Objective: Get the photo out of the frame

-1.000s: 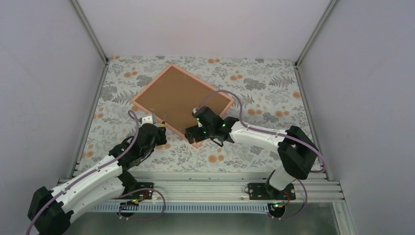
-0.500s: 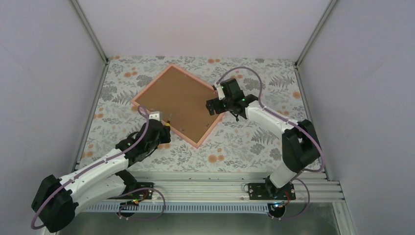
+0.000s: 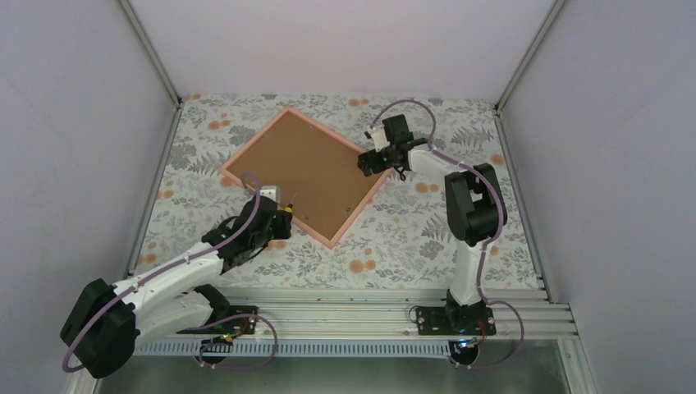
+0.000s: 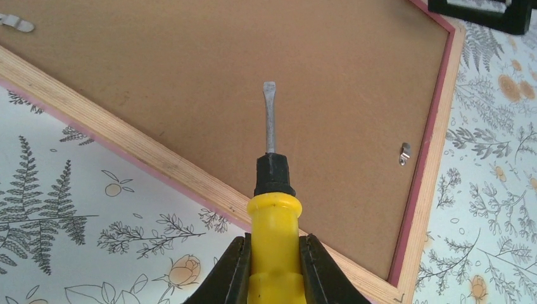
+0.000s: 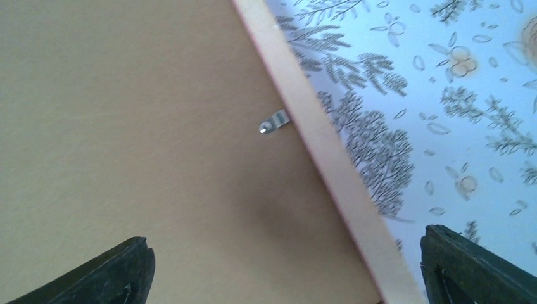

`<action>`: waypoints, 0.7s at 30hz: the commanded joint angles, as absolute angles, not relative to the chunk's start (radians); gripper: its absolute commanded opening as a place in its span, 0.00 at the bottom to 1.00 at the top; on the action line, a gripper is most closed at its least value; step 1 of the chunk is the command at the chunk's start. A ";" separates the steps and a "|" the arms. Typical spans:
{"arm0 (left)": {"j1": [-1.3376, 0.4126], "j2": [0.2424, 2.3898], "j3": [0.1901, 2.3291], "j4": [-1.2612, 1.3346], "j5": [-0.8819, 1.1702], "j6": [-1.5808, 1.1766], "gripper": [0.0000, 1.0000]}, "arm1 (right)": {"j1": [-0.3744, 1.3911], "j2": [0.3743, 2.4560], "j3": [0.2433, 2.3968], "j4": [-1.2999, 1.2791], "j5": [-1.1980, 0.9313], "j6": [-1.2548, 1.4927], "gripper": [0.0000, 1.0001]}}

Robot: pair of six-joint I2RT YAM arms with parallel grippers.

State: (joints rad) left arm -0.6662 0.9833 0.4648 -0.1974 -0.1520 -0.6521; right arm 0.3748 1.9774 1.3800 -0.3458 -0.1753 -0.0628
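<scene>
Left gripper (image 4: pixel 274 256) pinching yellow screwdriver (image 4: pixel 273 190), blade held over backing board (image 4: pixel 190 57). Right gripper (image 5: pixel 288 272) spread wide at right corner of frame (image 4: pixel 126 149). Photo unseen, judged beneath board in face-down frame, mid-table. Blade to be eased under clip (image 4: pixel 403 153) on near-right edge, clip swung aside; board not to be gouged.

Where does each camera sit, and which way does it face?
Top external: above and behind, facing down at the floral table; both arms show.
Left wrist: faces along the yellow-handled flat screwdriver towards the brown backing board; left pincer shows.
Right wrist: faces down at the pink-edged wooden frame and small metal clip; open right pincer shows.
Shared: all see the board.
</scene>
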 commanded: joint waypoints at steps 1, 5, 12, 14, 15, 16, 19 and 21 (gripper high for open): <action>-0.655 1.005 0.495 -0.147 -0.105 -0.617 0.02 | 0.347 2.043 1.460 -0.346 -0.211 -0.140 0.94; -0.651 1.033 0.505 -0.134 -0.084 -0.604 0.02 | 0.327 2.091 1.494 -0.345 -0.225 -0.162 0.94; -0.646 1.073 0.516 -0.120 -0.053 -0.594 0.02 | 0.312 2.181 1.582 -0.392 -0.232 -0.202 0.87; -0.646 1.076 0.518 -0.118 -0.049 -0.592 0.02 | 0.309 2.198 1.586 -0.401 -0.236 -0.207 0.84; -0.645 1.077 0.520 -0.118 -0.047 -0.590 0.02 | 0.308 2.203 1.584 -0.402 -0.241 -0.208 0.81; -0.645 1.077 0.521 -0.117 -0.045 -0.591 0.02 | 0.308 2.205 1.579 -0.405 -0.246 -0.210 0.78; -0.644 1.080 0.521 -0.114 -0.036 -0.589 0.02 | 0.307 2.197 1.554 -0.402 -0.256 -0.204 0.67; -0.644 1.084 0.523 -0.111 -0.025 -0.588 0.02 | 0.307 2.181 1.527 -0.394 -0.267 -0.196 0.60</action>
